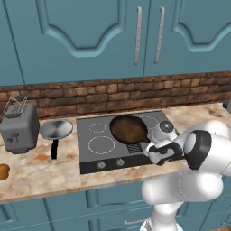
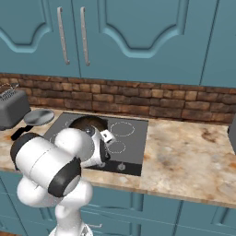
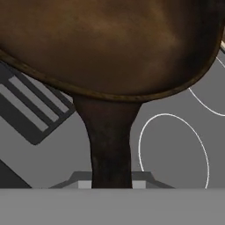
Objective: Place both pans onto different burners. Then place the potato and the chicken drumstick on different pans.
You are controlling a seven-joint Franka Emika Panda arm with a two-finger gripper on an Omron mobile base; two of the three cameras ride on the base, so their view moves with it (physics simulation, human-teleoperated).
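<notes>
**Brown pan held over the cooktop, waiting to be set on a ring**

Left base view: the deep round pan with the dark brown inside (image 1: 129, 128) hangs over the middle of the flat dark-grey glass cooktop (image 1: 90, 158), above the black ribbed centre vent (image 1: 134, 148). The two-finger gripper (image 1: 155, 151) sits at the handle end, toward the front right. To do this step well, I judge the pan should be carried level until its bowl is centred over one white ring burner (image 1: 101, 145), then lowered flat before letting go. The shallow shiny silver-grey pan (image 1: 56, 129) rests on the marble counter (image 1: 40, 173) just beside the grey toaster (image 1: 19, 127). A brown rounded thing, probably the potato (image 1: 3, 171), is cut off by the left edge.

Right base view: the white arm covers most of the brown pan and the gripper itself. Two ring outlines stay visible right of it.

Hand view: the jaws are clamped on the pan's dark handle (image 3: 110, 145), which runs straight up to the bowl. The fingertips themselves are hard to make out. Whether the pan touches the glass cannot be told. A small ring (image 3: 173, 151) lies just right of the handle.
</notes>
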